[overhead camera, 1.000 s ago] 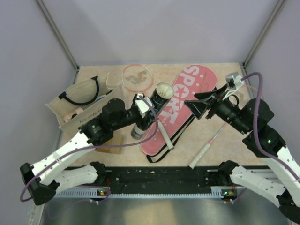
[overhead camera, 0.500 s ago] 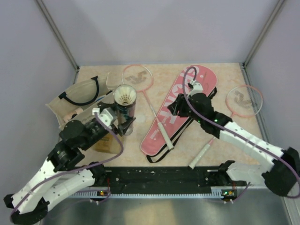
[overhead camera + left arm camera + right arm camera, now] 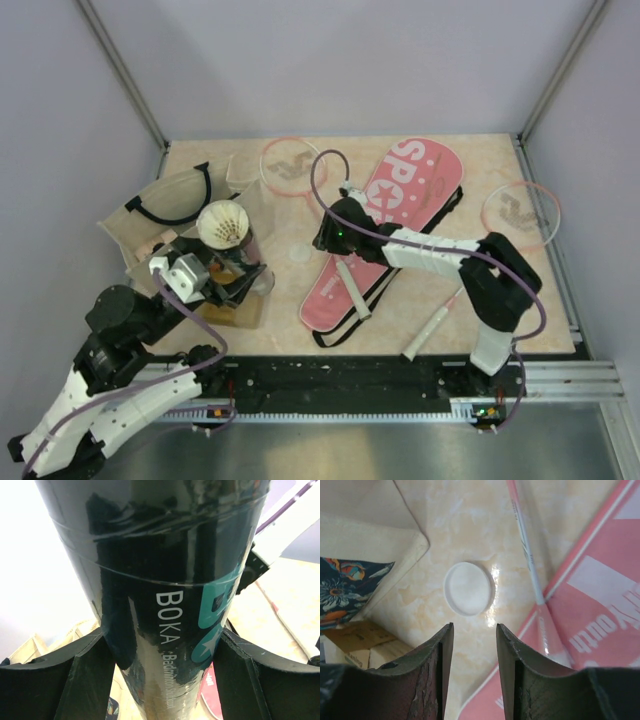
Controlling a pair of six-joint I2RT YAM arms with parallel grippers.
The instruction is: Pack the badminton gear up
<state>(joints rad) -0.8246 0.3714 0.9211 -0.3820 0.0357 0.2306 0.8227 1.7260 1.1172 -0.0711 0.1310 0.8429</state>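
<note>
tube (image 3: pixel 165 605): glossy black cylinder | disc (image 3: pixel 469 588): flat, white, round | tabletop (image 3: pixel 470 522): marbled beige

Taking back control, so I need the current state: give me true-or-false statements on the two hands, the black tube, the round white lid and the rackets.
The left hand grips the black tube with teal lettering. True.
The right hand grips the round white lid. False: it is open and empty.
A pink-rimmed racket lies across the pink "SPORT" cover. True.
The tube's upper end is capped. False: it is open.
</note>
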